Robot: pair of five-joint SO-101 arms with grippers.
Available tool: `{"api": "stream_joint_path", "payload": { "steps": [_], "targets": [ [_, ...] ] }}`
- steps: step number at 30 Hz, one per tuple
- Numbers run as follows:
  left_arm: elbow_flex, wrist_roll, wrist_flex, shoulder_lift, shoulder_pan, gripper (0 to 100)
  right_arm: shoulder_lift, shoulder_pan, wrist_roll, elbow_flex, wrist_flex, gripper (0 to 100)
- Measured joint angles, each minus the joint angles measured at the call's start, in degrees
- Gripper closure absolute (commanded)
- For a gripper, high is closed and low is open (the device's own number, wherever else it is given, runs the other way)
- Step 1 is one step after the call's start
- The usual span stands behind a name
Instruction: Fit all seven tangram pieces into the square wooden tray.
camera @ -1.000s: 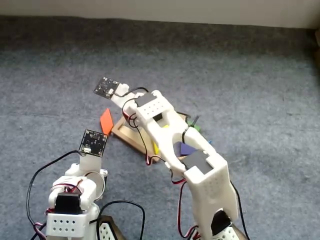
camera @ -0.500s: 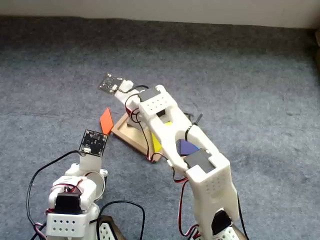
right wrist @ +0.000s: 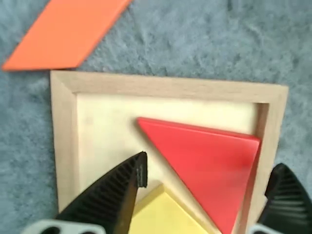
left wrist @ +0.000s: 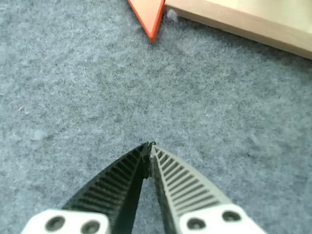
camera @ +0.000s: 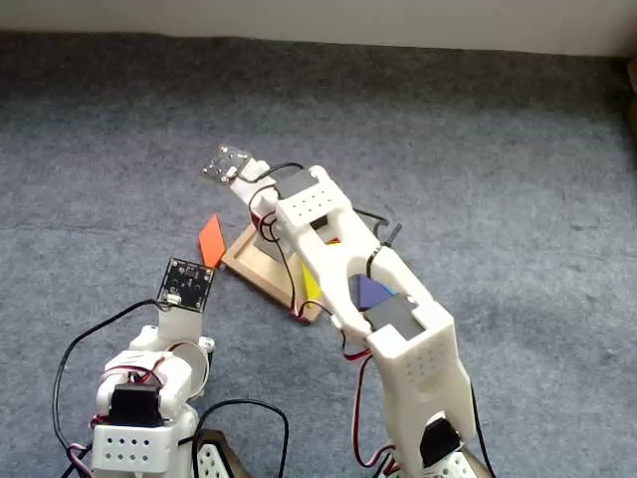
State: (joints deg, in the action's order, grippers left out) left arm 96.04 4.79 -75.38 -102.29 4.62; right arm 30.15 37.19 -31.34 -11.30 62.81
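Note:
The square wooden tray (right wrist: 63, 141) lies under my right gripper (right wrist: 210, 163), which hovers open above it with nothing between its fingers. Inside the tray, a red triangle (right wrist: 204, 146) sits in one corner and a yellow piece (right wrist: 165, 214) touches it. An orange parallelogram (right wrist: 63, 34) lies on the carpet just outside the tray's rim. From above, the right arm (camera: 309, 214) covers much of the tray (camera: 249, 261); a yellow piece (camera: 312, 284) and a blue piece (camera: 370, 292) peek out beside it. My left gripper (left wrist: 148, 146) is shut and empty, low over the carpet, short of the orange piece (left wrist: 148, 14).
Grey carpet surrounds the tray on all sides. The left arm (camera: 184, 289) sits folded at the near left, by the tray's near-left edge (left wrist: 243, 24). Cables trail from both arm bases.
The right arm has shifted a little toward the far side, its wrist camera moving up and right in the high view. The left arm has kept still.

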Motion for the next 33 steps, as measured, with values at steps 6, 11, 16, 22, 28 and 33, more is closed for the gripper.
{"api": "stream_joint_path", "payload": {
  "steps": [6,11,16,22,28,33],
  "targets": [
    [0.0,0.0,0.0,0.0,0.0,97,3.9,0.0,0.0,-1.8,0.0,62.6],
    [0.0,0.0,0.0,0.0,0.0,97,6.4,0.0,-3.0,-4.6,2.2,64.9],
    [0.0,0.0,0.0,0.0,0.0,97,7.0,0.0,-4.0,-6.2,3.8,78.7],
    [0.0,0.0,0.0,0.0,0.0,97,6.6,-1.1,-4.2,-6.4,4.9,84.3],
    [0.0,0.0,0.0,0.0,0.0,97,6.3,-1.3,-4.2,-6.4,6.4,84.4],
    [0.0,0.0,0.0,0.0,0.0,97,6.9,-1.3,-4.2,-7.1,6.5,85.8]
  ]
}}
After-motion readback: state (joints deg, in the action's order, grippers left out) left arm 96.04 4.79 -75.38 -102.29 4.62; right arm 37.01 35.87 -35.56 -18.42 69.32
